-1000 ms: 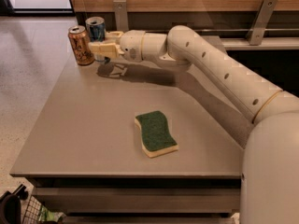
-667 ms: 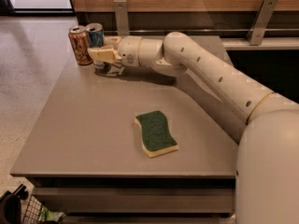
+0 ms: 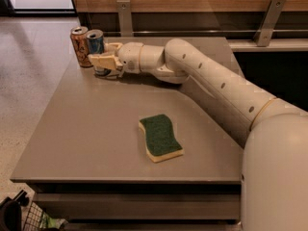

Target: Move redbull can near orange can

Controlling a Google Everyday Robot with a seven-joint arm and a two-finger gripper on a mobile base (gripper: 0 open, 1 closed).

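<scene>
Presently, the gripper (image 3: 99, 53) is reaching across to the far left corner of the counter (image 3: 86, 134), and its jaws are opening around the redbull can's lower body, one on the near side and one on the far side. The redbull can is standing upright, just beside the orange can (image 3: 79, 47) on that can's right. Whether the two are touching cannot be told from this view. The redbull can's base appears to be resting on the counter or lying very close to it.

By this layout, the placing step is nearing its end: the redbull can is already sitting next to its target and only the retreat seems to be outstanding. The next move is calling for a gentle retreat to the right, away from both cans, so that neither finger is clipping the slim can and tipping it into its neighbour.

A green-topped sponge (image 3: 160, 136) is lying well apart in the middle of the counter, and the arm (image 3: 211, 76) is stretching back toward the lower right.
</scene>
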